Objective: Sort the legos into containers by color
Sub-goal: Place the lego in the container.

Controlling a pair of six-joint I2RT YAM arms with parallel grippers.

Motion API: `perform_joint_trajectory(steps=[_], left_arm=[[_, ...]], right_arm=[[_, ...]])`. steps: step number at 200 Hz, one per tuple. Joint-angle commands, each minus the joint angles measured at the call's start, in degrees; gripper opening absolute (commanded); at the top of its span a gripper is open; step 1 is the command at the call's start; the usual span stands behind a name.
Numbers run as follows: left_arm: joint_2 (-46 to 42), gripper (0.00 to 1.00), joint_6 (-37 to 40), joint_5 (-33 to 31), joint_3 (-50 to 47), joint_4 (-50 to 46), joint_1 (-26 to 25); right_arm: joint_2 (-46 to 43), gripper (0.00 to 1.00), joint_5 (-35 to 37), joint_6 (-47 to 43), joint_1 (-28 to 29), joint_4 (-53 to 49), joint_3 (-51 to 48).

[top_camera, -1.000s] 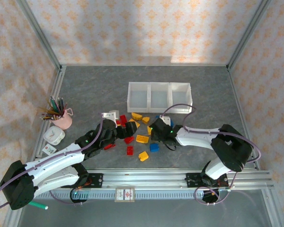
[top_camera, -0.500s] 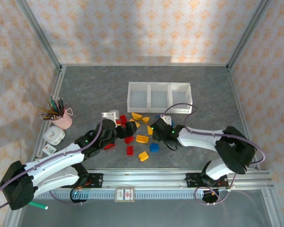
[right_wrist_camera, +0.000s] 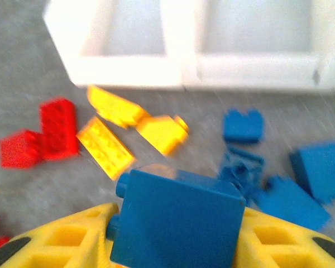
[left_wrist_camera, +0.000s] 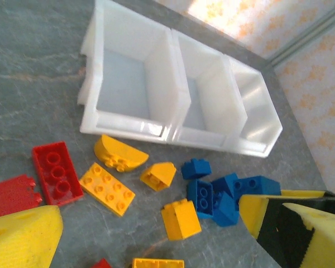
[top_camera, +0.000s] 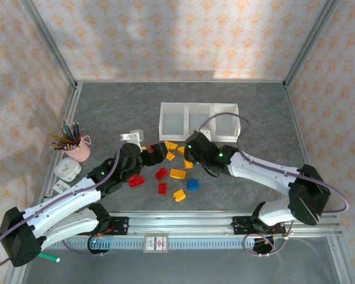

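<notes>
Top view, bricks: small red, yellow-orange and blue plastic legos (top_camera: 177, 174) lie scattered mid-table, just on the near side of three joined translucent white square bins (top_camera: 187, 121).
Left wrist view, claw: left gripper (left_wrist_camera: 148, 231) has its fingers apart, with nothing between them.
Right wrist view, claw: right gripper (right_wrist_camera: 176, 240) is clamped on a blue blocky plastic brick (right_wrist_camera: 178, 220), above the scatter.

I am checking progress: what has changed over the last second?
The right gripper, shut on a blue brick, moved from the loose legos toward the bins. The open left gripper also advanced toward them. The bins and pencil cup stayed put.
</notes>
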Motion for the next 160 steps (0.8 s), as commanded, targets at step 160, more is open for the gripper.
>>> perform_joint_trajectory(steps=[160], left_arm=[[-0.5, 0.99, 3.3, -0.4, 3.2, -4.1, 11.1]], right_arm=[[35.3, 0.65, 6.4, -15.7, -6.4, 0.8, 38.7]])
